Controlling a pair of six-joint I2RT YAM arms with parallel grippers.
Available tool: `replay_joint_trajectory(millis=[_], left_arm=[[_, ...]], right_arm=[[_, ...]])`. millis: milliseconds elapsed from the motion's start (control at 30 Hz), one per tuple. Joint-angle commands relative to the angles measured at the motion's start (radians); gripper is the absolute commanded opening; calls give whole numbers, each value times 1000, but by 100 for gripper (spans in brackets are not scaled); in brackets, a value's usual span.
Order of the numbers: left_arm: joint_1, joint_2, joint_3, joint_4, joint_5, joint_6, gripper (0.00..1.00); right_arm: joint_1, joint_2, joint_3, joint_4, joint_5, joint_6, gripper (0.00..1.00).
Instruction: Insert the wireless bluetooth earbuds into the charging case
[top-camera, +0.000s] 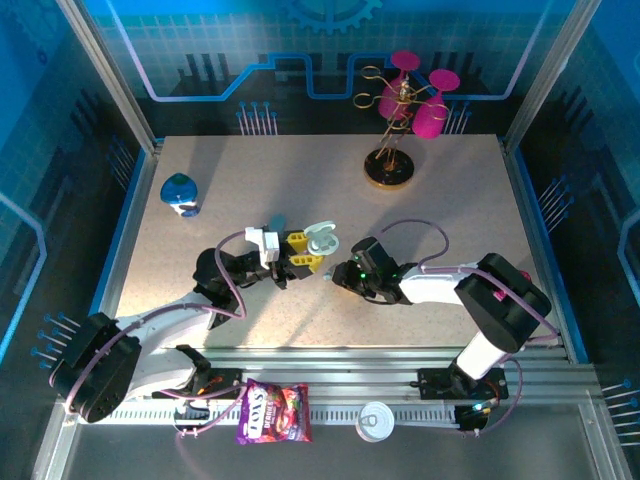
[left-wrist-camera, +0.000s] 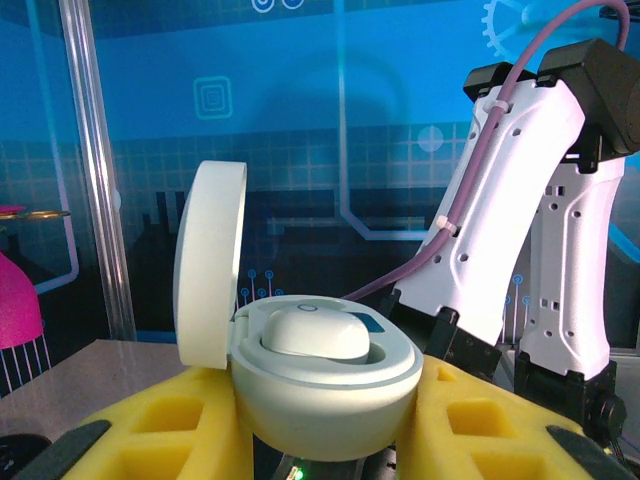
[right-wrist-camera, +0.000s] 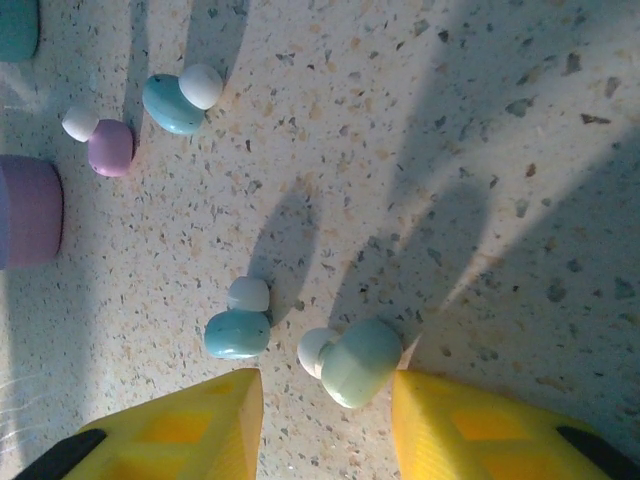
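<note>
Straddling the mint earbud (right-wrist-camera: 360, 362) on the bench (right-wrist-camera: 480, 150), right jaws stand part-open, gripping nothing; best centred before closing. Left jaws clamp the open charging case (left-wrist-camera: 325, 395).

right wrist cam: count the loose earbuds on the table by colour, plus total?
light blue earbuds: 2
pink-purple earbud: 1
whitish mint earbud: 1
Total: 4
</note>
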Motion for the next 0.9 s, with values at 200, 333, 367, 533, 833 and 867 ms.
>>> replay_joint_trajectory(millis=[200, 333, 367, 533, 833, 867], left_arm=[[4, -23, -12, 0, 21, 18, 22], [5, -23, -12, 0, 21, 19, 22], [5, -23, -12, 1, 20, 19, 22], [4, -21, -12, 0, 19, 19, 22], [5, -23, -15, 2, 17, 24, 22], [4, -24, -16, 3, 18, 22, 22]], right_arm=[[-16, 57, 30, 69, -29, -17, 33], [-15, 51, 38, 47, -22, -21, 30], [-15, 49, 40, 38, -20, -22, 30], [-12, 24, 47, 2, -6, -29, 30], [-33, 13, 39, 4, -20, -34, 30], [-33, 16, 39, 11, -25, -31, 30]])
